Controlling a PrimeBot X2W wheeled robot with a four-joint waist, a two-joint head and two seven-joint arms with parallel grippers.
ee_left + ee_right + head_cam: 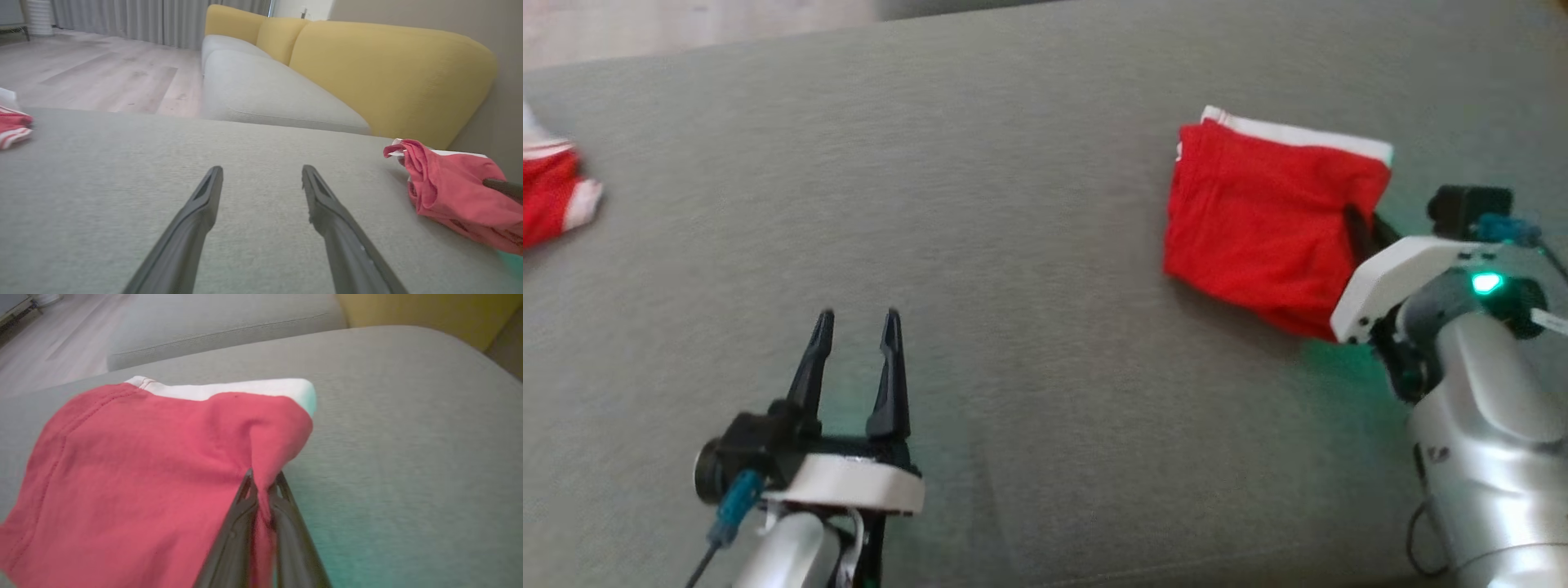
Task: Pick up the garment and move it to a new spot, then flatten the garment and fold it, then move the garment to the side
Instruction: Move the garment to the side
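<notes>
While the right gripper (263,479) is pinching a raised fold of the folded red garment (135,469), likely for dragging it aside, the left gripper (858,320) is hovering spread and empty, well apart; the garment is lying on the grey cushion (1029,327) just ahead of the pinching fingers.

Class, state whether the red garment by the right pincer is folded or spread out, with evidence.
Folded: the red garment lies as a compact block with stacked layers showing at its edge. The right pincer is shut on a pinch of its fabric.
</notes>
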